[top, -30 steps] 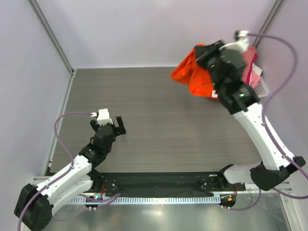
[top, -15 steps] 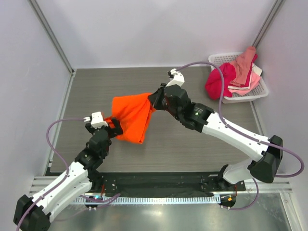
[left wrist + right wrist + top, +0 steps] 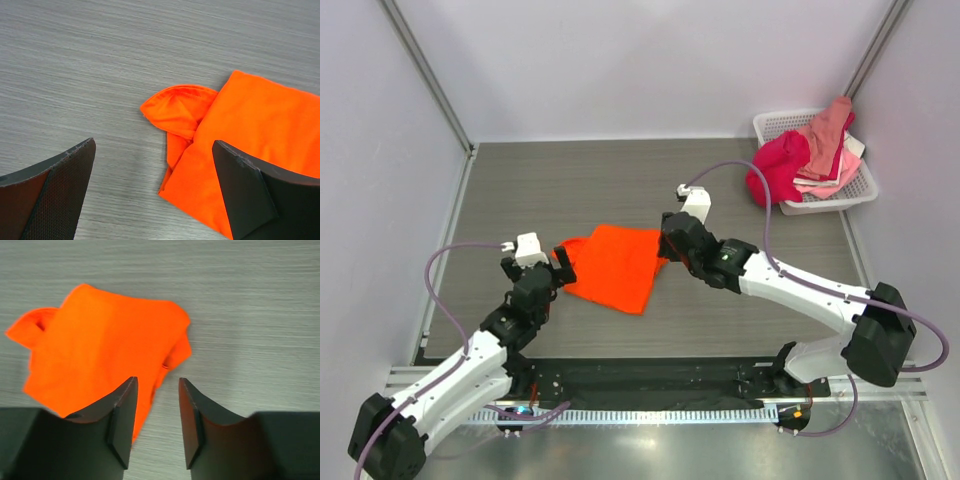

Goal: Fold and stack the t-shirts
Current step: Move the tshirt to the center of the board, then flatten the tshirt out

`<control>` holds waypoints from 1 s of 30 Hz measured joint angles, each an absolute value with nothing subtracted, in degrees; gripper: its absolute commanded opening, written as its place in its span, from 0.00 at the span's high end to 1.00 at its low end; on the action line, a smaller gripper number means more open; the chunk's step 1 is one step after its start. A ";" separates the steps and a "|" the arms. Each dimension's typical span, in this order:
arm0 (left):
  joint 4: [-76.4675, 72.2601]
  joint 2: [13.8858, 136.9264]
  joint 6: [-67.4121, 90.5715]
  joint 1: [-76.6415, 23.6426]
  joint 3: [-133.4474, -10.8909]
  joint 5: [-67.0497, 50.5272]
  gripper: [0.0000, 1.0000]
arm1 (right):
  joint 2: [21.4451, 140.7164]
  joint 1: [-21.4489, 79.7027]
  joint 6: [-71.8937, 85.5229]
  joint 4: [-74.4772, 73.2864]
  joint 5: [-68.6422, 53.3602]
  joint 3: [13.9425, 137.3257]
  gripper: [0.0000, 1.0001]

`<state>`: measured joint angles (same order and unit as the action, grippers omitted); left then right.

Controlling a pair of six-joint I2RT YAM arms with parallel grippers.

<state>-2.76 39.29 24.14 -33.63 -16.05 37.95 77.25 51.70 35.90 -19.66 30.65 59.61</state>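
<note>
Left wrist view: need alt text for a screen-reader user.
An orange t-shirt lies on the grey wood-grain table, one sleeve poking out toward the left. The left gripper is open, its two dark fingers framing the bottom corners of the view and gripping nothing.

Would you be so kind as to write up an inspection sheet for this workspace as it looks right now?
Surface: grey wood-grain table, flat.
Job's things: bright orange cloth t-shirt lying mid-table, unfolded, one sleeve bunched; magenta shirt, salmon pink shirt and pale pink shirt heaped in the white plastic lattice basket, far right corner.
Clutter: nothing seen.
Grippers: left pincer open, empty, at the orange t-shirt's sleeve end; right pincer partly open, empty, at its opposite edge.
Cables: purple cables loop off both wrists.
Surroundings: pale lilac walls.
</note>
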 measured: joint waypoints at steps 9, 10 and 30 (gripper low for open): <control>-0.64 31.03 26.06 -33.63 -15.97 40.32 0.01 | 77.43 46.81 30.04 -17.91 30.83 54.41 0.66; -0.62 29.76 26.39 -33.63 -15.51 40.86 0.00 | 77.67 45.19 29.26 -16.49 28.82 53.76 0.66; -1.39 48.53 29.45 -32.23 -20.40 42.24 0.04 | 92.95 32.47 33.08 17.39 -9.96 38.76 0.43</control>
<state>-1.39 48.53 29.45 -32.23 -20.40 42.24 92.95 32.47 33.08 17.39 -9.96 38.76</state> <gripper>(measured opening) 0.985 0.568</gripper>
